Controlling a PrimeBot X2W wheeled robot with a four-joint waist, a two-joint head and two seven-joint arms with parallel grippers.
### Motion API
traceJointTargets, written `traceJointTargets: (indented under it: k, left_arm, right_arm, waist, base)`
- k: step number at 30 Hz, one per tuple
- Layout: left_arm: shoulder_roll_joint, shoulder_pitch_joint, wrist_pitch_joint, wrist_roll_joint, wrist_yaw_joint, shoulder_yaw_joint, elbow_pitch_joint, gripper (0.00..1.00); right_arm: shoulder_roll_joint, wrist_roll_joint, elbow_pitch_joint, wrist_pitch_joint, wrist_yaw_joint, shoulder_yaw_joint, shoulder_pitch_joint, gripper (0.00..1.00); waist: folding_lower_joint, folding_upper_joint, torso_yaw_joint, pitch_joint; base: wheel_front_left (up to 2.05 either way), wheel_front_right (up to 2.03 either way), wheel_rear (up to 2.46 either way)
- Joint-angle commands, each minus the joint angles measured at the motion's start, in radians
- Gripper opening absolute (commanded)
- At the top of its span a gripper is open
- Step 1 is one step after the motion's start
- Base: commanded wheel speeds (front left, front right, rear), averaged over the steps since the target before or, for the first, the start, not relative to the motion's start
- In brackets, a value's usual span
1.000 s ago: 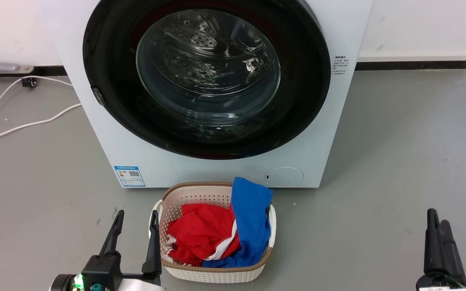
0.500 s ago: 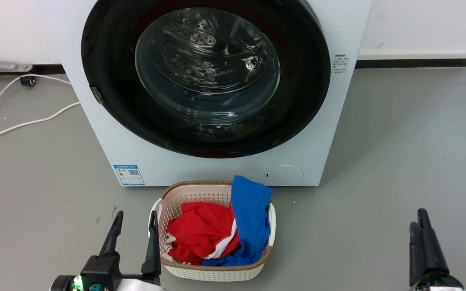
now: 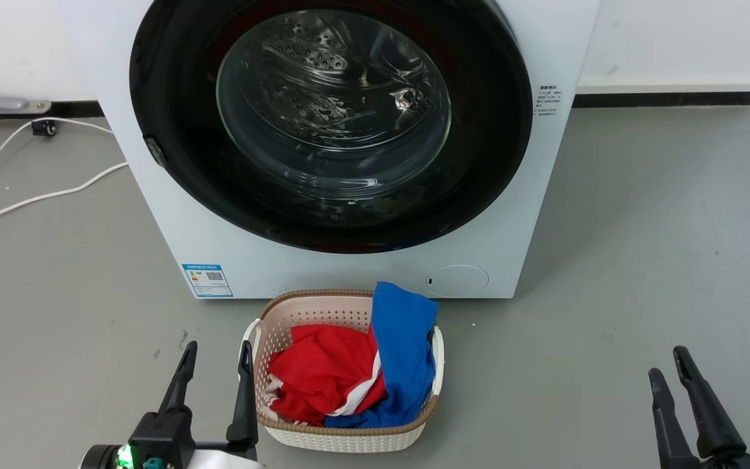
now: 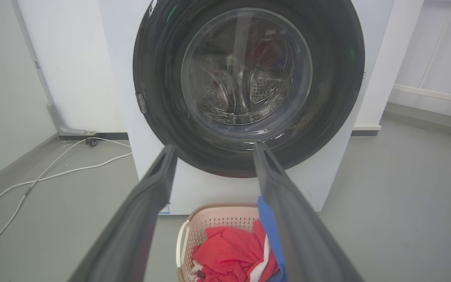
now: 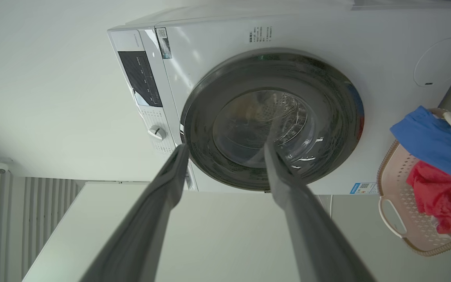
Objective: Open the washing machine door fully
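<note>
Glossy black washing machine door (image 3: 492,130), closed

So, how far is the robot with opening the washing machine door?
Nothing done yet: the washing machine door sits shut against the white machine. In hand: the left hand and the right hand are open, empty, well short of the door. Left: reach it, grip its edge, swing it fully open.

Your floor (image 3: 642,247): grey, smooth, with a few small specks. On it you have:
- one white washing machine (image 3: 349,273), standing at the back wall;
- one pale perforated laundry basket (image 3: 342,440), just in front of the machine;
- white cable (image 3: 36,197), trailing at the left beside the machine.
</note>
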Motion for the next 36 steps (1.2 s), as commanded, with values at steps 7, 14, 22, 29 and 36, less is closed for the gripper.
traceJointTargets:
  k: [7,14,22,29,36]
  left_arm:
    - [0.0,0.001,-0.003,-0.005,0.006,-0.002,0.002,1.0]
    - [0.0,0.008,-0.003,-0.005,0.007,0.0,0.0,1.0]
    - [0.0,0.009,-0.003,-0.003,0.009,-0.003,-0.003,1.0]
    - [0.0,0.004,-0.003,-0.005,0.012,-0.002,-0.006,1.0]
    - [0.0,-0.017,-0.003,-0.007,0.014,-0.005,-0.013,1.0]
  right_arm:
    - [0.02,-0.023,0.013,0.058,0.0,-0.04,0.015,1.0]
    - [0.031,-0.053,0.016,0.08,0.0,-0.044,0.011,0.0]
    - [0.036,-0.055,0.01,0.084,0.0,-0.058,0.006,0.0]
    - [0.036,-0.037,0.036,0.081,0.0,-0.107,-0.062,0.0]
    - [0.011,-0.016,0.125,0.126,0.0,-0.218,-0.218,0.0]
  waist:
    - [0.0,0.0,0.003,-0.003]
    - [0.0,0.0,0.001,-0.006]
    - [0.0,0.0,0.001,-0.004]
    - [0.0,0.0,-0.002,0.007]
    - [0.0,0.0,0.002,0.04]
  base:
    - [0.0,0.0,0.0]
    - [0.0,0.0,0.0]
    - [0.0,0.0,0.0]
    - [0.0,0.0,0.0]
    - [0.0,0.0,0.0]
